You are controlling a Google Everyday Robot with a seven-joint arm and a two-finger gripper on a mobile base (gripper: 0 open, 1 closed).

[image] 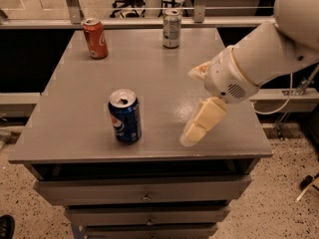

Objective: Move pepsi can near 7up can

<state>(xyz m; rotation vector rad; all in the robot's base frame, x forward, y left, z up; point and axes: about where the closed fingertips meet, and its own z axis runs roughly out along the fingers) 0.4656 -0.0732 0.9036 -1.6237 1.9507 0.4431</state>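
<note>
The pepsi can, dark blue with its round logo, stands upright near the front left of the grey table. The 7up can, pale silver-green, stands upright at the table's back edge, right of middle. My gripper hangs over the front right of the table, to the right of the pepsi can and apart from it. Its cream fingers are spread wide, open and empty. The white arm reaches in from the upper right.
An orange-red can stands at the back left of the table. Drawers sit under the tabletop. A rail and chair legs lie behind the table. Speckled floor surrounds it.
</note>
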